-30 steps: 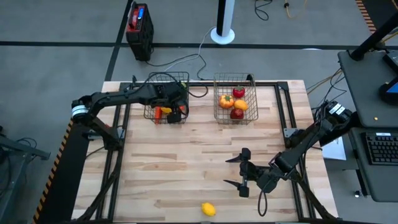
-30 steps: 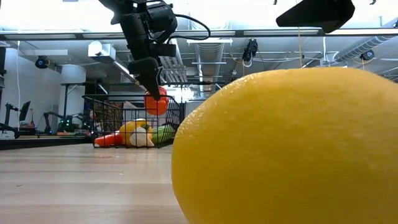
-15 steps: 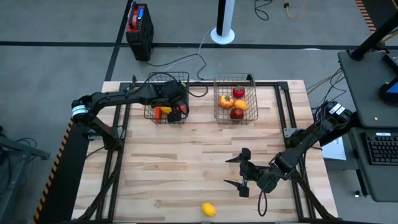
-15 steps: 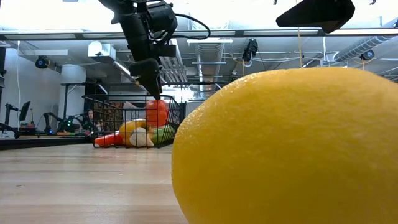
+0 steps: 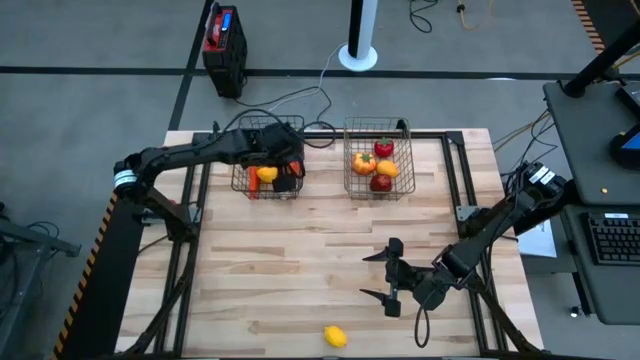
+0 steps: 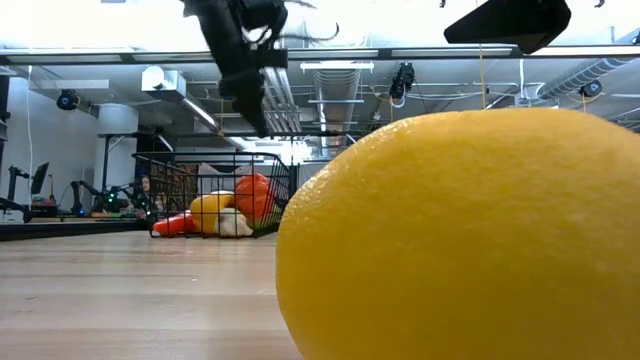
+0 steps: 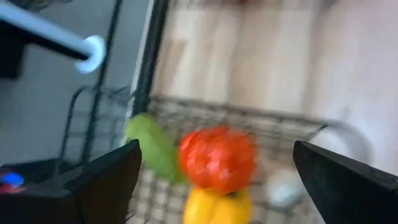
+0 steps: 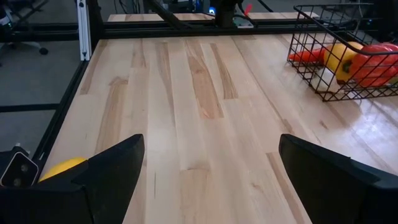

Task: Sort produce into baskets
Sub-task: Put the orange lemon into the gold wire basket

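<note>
Basket (image 7: 292,127): wire, on wood table (image 7: 261,56)
Inside: tomato (image 7: 217,158) next to yellow pepper (image 7: 214,208), cucumber (image 7: 152,146) beside
Fingers (image 7: 102,180): spread wide

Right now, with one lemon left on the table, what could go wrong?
1. The lemon lies near the table's front edge; a nudge from the open right gripper might roll it off.
2. The open left gripper is rising above the left basket; lowering it again could catch the wire.
3. The red tomato sits beside the yellow pepper and may shift.
</note>
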